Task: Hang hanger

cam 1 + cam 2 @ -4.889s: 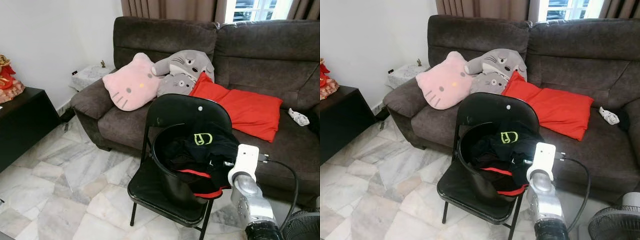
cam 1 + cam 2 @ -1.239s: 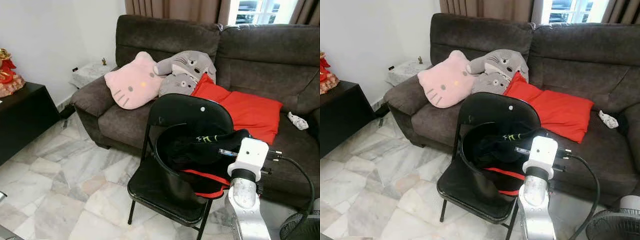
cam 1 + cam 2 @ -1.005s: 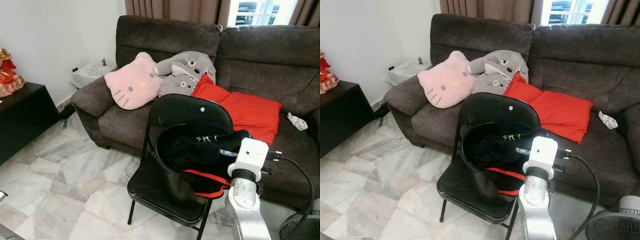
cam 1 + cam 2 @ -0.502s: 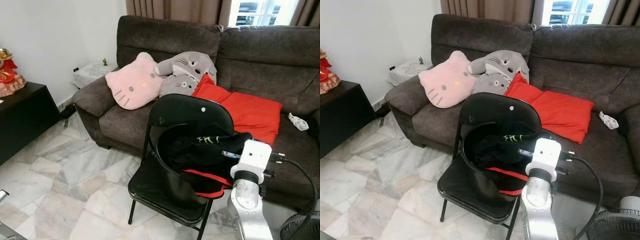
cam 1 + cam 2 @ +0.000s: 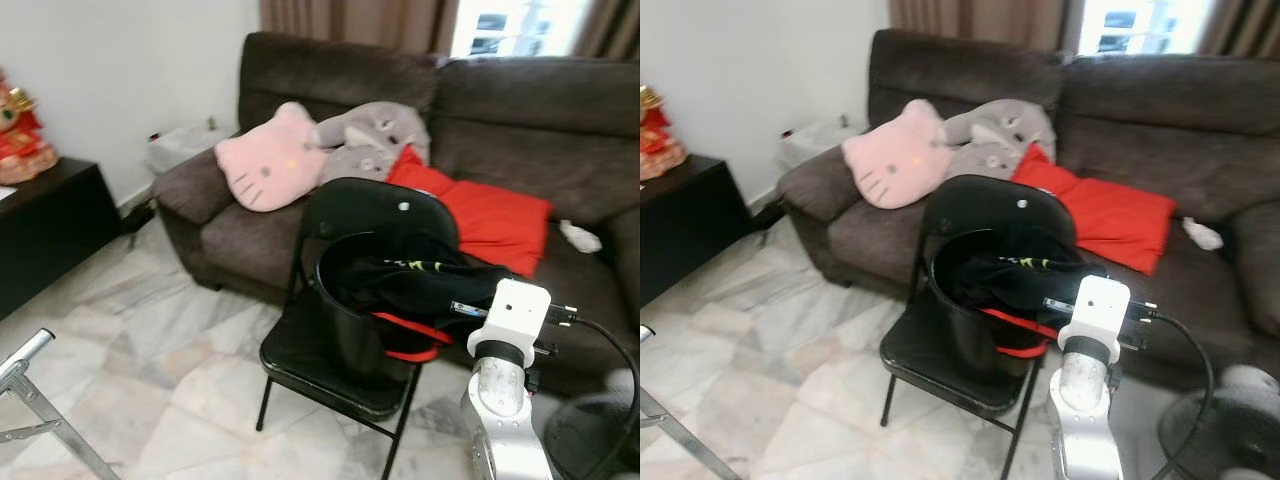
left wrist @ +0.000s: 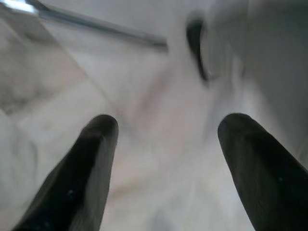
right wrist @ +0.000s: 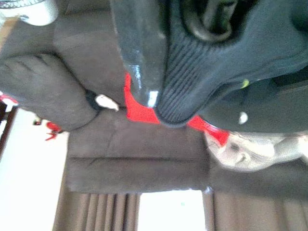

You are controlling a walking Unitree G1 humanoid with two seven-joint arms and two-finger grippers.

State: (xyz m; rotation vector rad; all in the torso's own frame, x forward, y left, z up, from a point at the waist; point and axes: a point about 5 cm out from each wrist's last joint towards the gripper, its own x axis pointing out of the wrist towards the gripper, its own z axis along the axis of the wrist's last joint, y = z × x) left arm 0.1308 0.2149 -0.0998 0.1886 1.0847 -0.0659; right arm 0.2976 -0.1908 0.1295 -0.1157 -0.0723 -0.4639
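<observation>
Right gripper jaws pinch the black garment over the bucket; left gripper spread, idle; cloth could snag, tipping the bucket off the chair.

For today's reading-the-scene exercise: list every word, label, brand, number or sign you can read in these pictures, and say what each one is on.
No readable text in these pictures.
Black garment in the black bucket on the folding chair: a yellow-green mark, too blurred and folded to read.
Pink cat-face cushion and grey plush on the sofa: faces only, no lettering.
Red figurine on the dark cabinet: too blurred to tell.
</observation>
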